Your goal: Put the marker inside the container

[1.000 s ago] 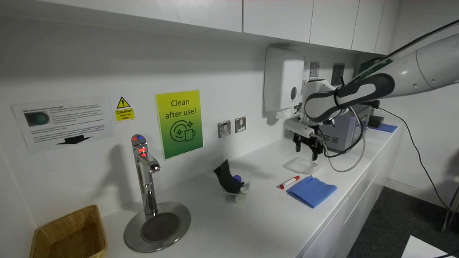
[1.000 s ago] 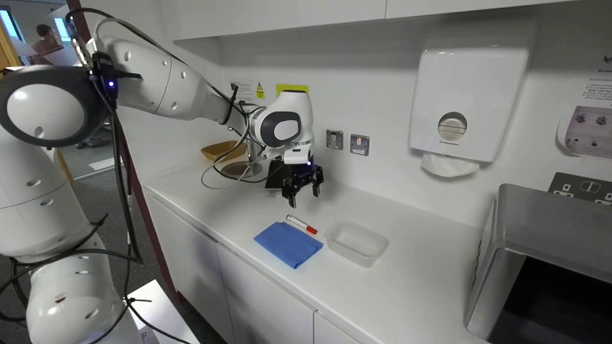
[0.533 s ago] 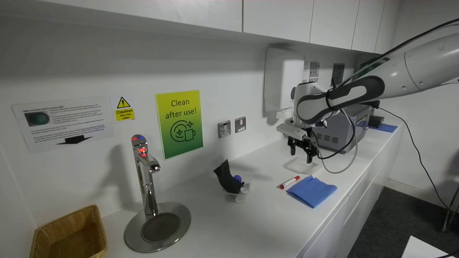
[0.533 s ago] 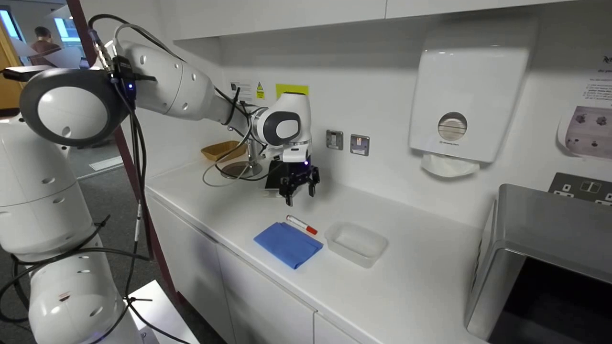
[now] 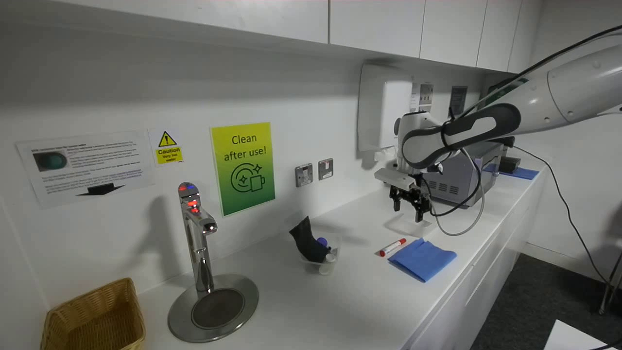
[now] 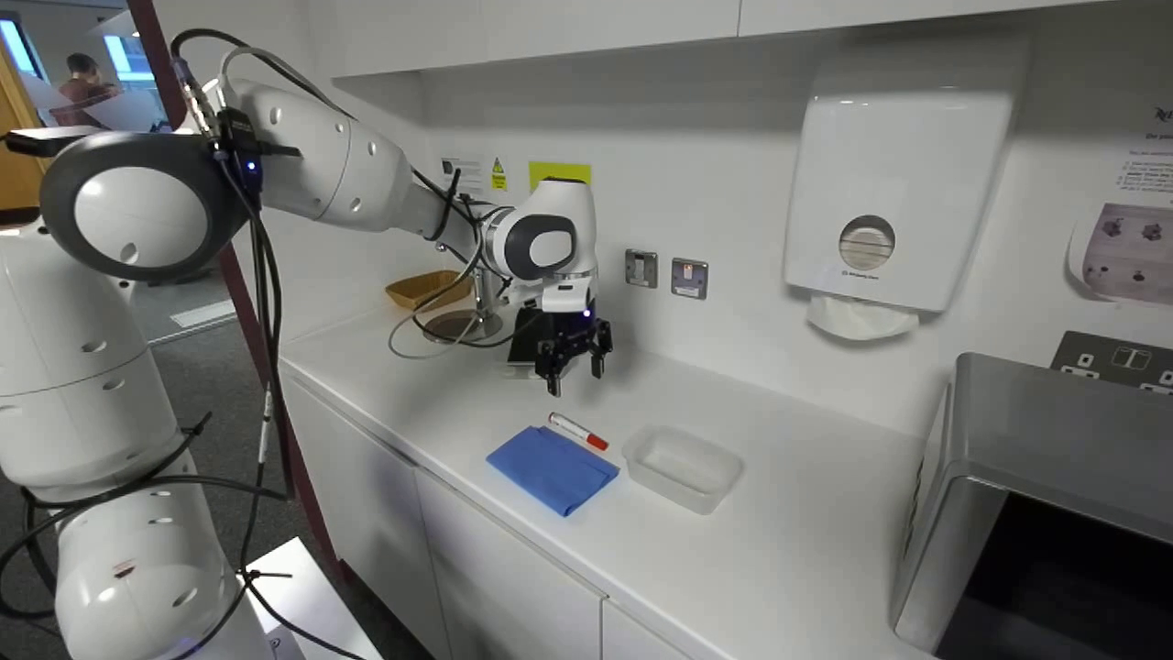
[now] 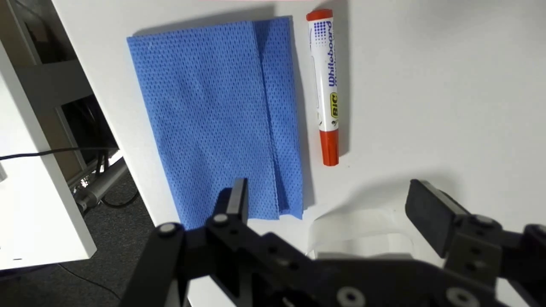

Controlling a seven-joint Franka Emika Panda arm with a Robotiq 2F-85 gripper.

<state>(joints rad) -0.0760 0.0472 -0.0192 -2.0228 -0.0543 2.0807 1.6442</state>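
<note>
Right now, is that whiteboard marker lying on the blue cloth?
No, the whiteboard marker lies on the white counter, beside the blue cloth.

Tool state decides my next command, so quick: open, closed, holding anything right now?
Tool: open, holding nothing; the marker lies on the counter.

- I look from a distance along a white tabletop (image 5: 340, 301).
- A white marker (image 7: 324, 72) with red ends lies just beside a folded blue cloth (image 7: 209, 115), a narrow gap between them in my wrist view.
- Near the pair I see a clear container (image 6: 678, 472), open side up.
- A see-through tub (image 5: 309, 265) stands between the marker and a chrome tap (image 5: 198, 243).
- The tap rises from a round metal plate (image 5: 217, 309), a wicker basket (image 5: 92, 313) beside it.
- Farther along, a grey appliance (image 6: 1054, 417) sits near a flat blue sheet (image 5: 524, 174).
</note>
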